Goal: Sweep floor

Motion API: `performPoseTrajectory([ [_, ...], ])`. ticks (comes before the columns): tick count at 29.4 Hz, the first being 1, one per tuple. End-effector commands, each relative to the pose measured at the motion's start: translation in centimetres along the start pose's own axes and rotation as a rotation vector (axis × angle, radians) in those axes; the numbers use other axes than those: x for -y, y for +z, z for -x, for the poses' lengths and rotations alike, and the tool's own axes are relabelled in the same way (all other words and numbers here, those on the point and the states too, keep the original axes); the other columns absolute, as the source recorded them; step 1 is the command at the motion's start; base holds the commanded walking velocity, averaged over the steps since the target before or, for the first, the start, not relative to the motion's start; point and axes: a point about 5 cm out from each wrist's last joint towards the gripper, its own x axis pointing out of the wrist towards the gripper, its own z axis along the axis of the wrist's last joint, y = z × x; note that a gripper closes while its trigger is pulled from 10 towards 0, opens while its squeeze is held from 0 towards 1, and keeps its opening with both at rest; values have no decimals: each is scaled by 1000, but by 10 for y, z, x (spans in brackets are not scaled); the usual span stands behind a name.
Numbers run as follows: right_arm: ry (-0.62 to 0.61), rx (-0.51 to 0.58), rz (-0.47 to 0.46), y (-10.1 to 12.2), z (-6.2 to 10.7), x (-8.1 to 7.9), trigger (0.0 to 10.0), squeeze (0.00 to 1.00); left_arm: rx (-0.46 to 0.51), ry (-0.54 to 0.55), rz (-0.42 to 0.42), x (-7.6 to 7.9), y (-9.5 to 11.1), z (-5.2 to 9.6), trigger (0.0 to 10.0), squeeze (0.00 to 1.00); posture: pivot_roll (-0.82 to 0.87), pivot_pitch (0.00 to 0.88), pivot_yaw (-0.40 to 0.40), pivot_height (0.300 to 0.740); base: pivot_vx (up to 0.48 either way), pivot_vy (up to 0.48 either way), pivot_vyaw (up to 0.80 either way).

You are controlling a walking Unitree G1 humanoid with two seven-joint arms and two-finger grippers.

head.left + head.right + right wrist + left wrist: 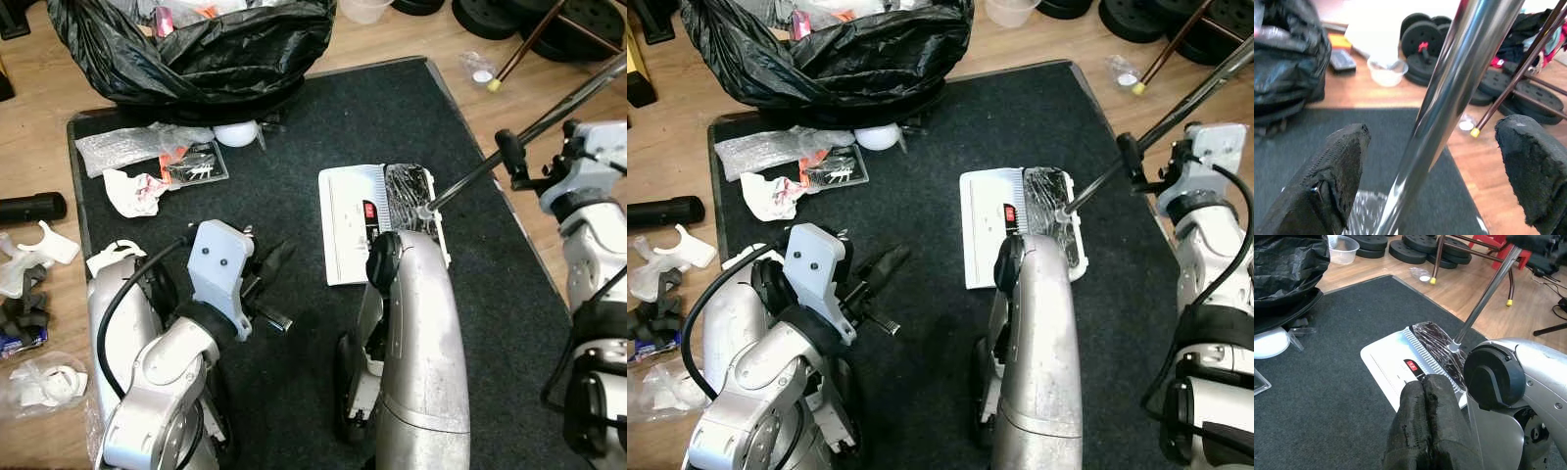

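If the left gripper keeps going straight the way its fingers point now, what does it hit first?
Most likely the white sweeper head on the dark mat. The left gripper, fingers pressed together, points straight at the head's near edge, by its red label. Depth is unclear; it may touch the mat first.

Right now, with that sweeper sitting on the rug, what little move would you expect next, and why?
Probably closing the right tool on the metal handle. Its two black fingers stand wide apart with the handle running between them, so it has no firm hold yet. The white sweeper head rests flat on the dark rug, and wrappers lie near the black bag, unswept.
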Motion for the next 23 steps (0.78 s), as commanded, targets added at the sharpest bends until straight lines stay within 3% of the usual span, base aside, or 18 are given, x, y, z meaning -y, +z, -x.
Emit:
performPoseTrajectory([
  [1,-16,-9,-1,-3,4,8,10000,0,-15,21,7,2,-2,4,10000,0,-105,346,-135,330,0,0,0],
  [2,-5,1,-8,-1,1,7,9608,0,-15,20,6,2,-2,4,10000,0,-104,345,-136,330,0,0,0],
  [3,6,11,-15,1,-1,6,5216,0,-15,20,6,2,-2,4,10000,0,-100,342,-139,330,0,0,0],
  [5,6,11,-15,1,-1,6,5216,0,-15,20,6,2,-2,4,10000,0,-100,342,-139,330,0,0,0],
  [6,13,17,-19,3,-3,6,3412,0,-15,20,6,2,-2,5,10000,0,-100,342,-139,330,0,0,0],
  [7,13,17,-19,3,-3,6,3412,0,-15,20,6,2,-2,5,10000,0,-100,342,-139,330,0,0,0],
  [8,17,22,-22,4,-5,6,0,0,-16,20,6,2,-2,5,10000,0,-99,340,-142,330,0,0,0],
  [23,6,31,-50,2,-1,14,0,0,-17,20,10,4,-3,6,10000,0,-101,331,-136,330,0,0,0],
])
